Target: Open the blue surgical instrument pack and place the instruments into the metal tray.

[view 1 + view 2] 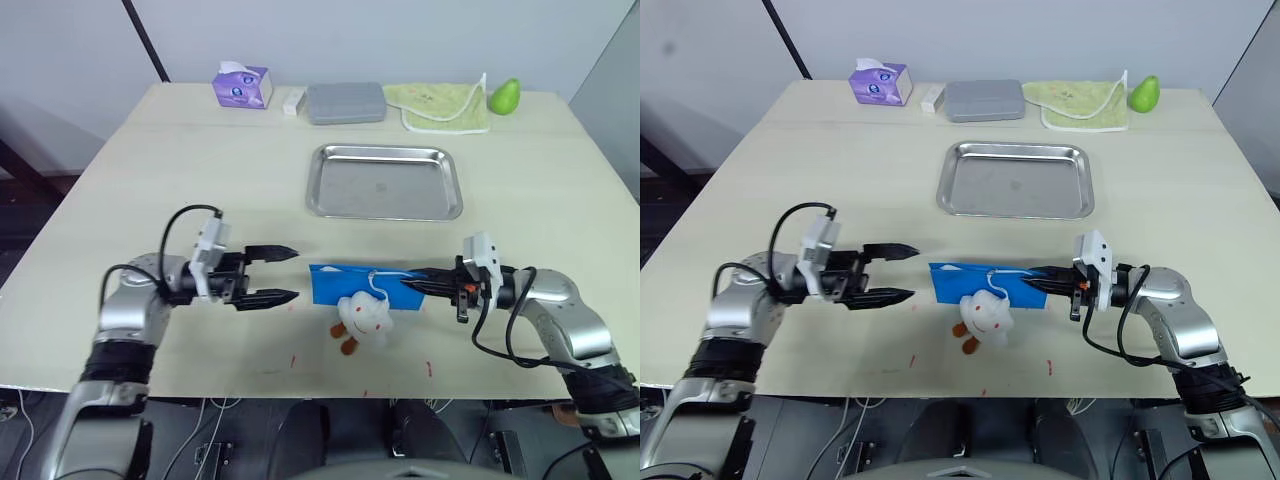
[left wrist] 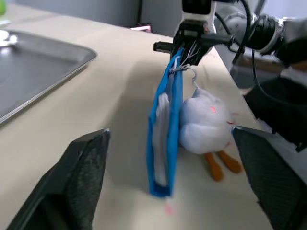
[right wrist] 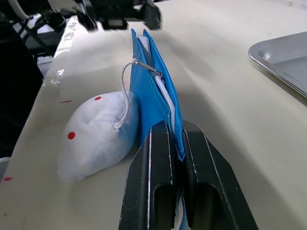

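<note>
I see the blue surgical instrument pack (image 1: 358,282), bright blue and unopened, lying lengthwise along the desk's near edge; right gripper (image 1: 412,284) pinches its end, left gripper (image 1: 290,274) gapes empty.

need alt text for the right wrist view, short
The right gripper has its two black fingers shut on the near edge of the blue pack, which stands on edge on the table. A small white plush toy lies against the pack, tied to its zipper by a white cord. A corner of the metal tray shows beyond.
</note>
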Motion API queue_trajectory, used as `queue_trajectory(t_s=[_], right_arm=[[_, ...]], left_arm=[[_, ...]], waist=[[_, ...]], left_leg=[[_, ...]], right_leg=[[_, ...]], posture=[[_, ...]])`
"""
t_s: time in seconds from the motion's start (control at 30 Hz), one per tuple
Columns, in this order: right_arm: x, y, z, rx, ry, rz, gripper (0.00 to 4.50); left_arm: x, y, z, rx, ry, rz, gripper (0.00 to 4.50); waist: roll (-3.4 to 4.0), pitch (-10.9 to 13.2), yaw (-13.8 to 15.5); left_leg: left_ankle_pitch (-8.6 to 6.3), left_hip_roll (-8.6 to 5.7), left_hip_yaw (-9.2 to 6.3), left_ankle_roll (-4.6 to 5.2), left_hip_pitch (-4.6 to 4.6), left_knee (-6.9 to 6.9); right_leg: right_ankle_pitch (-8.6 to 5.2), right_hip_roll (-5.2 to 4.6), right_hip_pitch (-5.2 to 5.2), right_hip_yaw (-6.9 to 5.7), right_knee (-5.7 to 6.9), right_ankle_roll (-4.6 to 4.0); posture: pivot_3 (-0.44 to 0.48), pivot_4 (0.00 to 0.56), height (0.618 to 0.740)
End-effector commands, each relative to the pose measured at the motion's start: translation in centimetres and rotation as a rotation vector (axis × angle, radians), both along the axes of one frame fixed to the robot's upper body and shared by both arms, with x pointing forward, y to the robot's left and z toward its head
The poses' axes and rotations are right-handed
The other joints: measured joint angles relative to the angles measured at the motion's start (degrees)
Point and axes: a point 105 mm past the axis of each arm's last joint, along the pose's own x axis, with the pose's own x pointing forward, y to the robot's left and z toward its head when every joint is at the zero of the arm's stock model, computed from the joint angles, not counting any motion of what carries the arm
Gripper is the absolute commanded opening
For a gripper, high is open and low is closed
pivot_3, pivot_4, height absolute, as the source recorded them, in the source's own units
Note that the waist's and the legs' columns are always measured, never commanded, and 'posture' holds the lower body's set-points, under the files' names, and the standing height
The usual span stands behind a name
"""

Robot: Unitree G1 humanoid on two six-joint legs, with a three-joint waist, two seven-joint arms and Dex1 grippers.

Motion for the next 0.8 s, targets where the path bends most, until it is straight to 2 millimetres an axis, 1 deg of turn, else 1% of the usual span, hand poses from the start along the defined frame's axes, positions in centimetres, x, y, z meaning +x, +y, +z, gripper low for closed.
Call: queue_trajectory(t_s=[0.03, 0.1, 0.17, 0.27, 0.37, 0.47, 0.57, 0.67, 0.8], right_arm=[[0.3, -0.8, 0.8, -0.013, -0.041, -0.012, 0.00], [0.5, -1.0, 0.8, -0.018, -0.043, -0.016, 0.00], [0.6, -1.3, 0.9, -0.023, -0.044, -0.018, 0.00], [0.6, -1.6, 0.9, -0.028, -0.042, -0.019, 0.00], [0.7, -1.8, 0.9, -0.034, -0.040, -0.019, 0.00], [0.7, -1.8, 0.8, -0.038, -0.038, -0.017, 0.00], [0.6, -1.7, 0.8, -0.043, -0.035, -0.013, 0.00], [0.5, -1.7, 0.7, -0.049, -0.032, -0.009, 0.00], [0.5, -1.6, 0.7, -0.051, -0.029, -0.009, 0.00]], left_arm=[[-1.1, 0.6, 2.2, -0.025, -0.008, -0.006, 4.44], [-2.0, 1.0, 2.7, -0.020, 0.010, -0.007, 4.44], [-3.4, 1.1, 2.7, 0.014, 0.033, -0.025, 4.44], [-4.4, 0.4, 2.3, 0.052, 0.032, -0.035, 4.44], [-5.2, -0.9, 1.4, 0.089, 0.026, -0.051, 4.44], [-4.8, -2.7, 0.7, 0.166, 0.005, -0.014, 4.44], [-5.1, -4.5, 0.3, 0.187, 0.003, -0.086, 4.44], [-4.6, -5.9, -0.6, 0.209, -0.014, -0.115, 4.44], [-3.1, -7.9, -1.5, 0.217, -0.055, -0.108, 4.44]], waist=[[-0.01, 0.0, 0.0], [0.01, 0.0, 0.0], [0.03, 0.1, -0.2], [0.11, 0.1, -0.1], [0.12, 0.1, 0.2], [0.11, 0.1, 0.5], [0.12, 0.1, 0.7], [0.12, 0.1, 0.7], [0.12, 0.1, 1.0]], left_leg=[[0.00, 0.00, 0.01, 0.00, 0.00, 0.00], [0.00, 0.00, 0.02, 0.00, 0.00, 0.00], [0.00, 0.00, 0.03, 0.00, 0.00, 0.00], [0.00, 0.00, 0.10, 0.00, 0.02, -0.08], [0.00, -0.02, 0.11, 0.00, 0.02, -0.08], [0.00, -0.04, 0.12, 0.00, 0.02, -0.08], [0.00, -0.06, 0.13, 0.00, 0.02, -0.08], [0.00, -0.06, 0.17, 0.00, 0.04, -0.08], [0.00, -0.06, 0.19, 0.00, 0.04, -0.08]], right_leg=[[0.00, -0.01, 0.00, 0.01, 0.00, 0.00], [0.00, -0.02, 0.00, 0.01, 0.00, 0.00], [0.00, -0.02, -0.01, 0.01, 0.00, 0.00], [0.00, -0.08, -0.05, 0.07, -0.02, 0.00], [0.00, -0.12, -0.04, 0.04, -0.02, 0.00], [0.00, -0.13, -0.04, 0.05, -0.02, 0.01], [0.00, -0.12, -0.04, 0.07, -0.02, 0.01], [0.01, -0.10, -0.04, 0.11, -0.01, 0.01], [0.01, -0.07, -0.04, 0.14, -0.02, 0.01]], posture=[[0.000, 0.150, 0.736], [0.000, 0.150, 0.736], [0.000, 0.150, 0.736], [0.000, 0.150, 0.736], [0.000, 0.150, 0.736], [0.000, 0.150, 0.736], [0.000, 0.150, 0.736], [0.000, 0.150, 0.736], [0.000, 0.150, 0.736]])
